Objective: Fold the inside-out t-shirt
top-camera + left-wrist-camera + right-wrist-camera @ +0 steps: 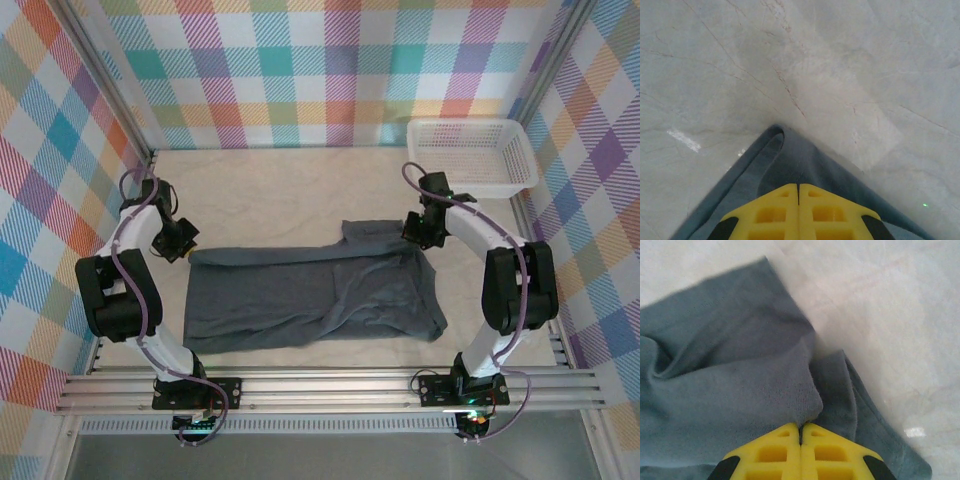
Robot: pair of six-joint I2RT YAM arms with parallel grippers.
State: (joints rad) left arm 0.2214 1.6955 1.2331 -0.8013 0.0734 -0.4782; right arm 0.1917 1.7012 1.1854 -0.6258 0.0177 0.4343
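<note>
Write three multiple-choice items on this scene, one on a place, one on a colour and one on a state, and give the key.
1. Where on the table does the basket stand?
A. far right corner
B. near left corner
C. the middle

2. What colour is the t-shirt?
A. red
B. dark slate-grey
C. white

3. The right gripper is:
A. wide open
B. shut on the t-shirt
C. shut on the basket

Key:
1 A, because the basket sits at the top right of the top view.
2 B, because the cloth is grey in every view.
3 B, because its yellow fingers meet with cloth bunched at their tips.
</note>
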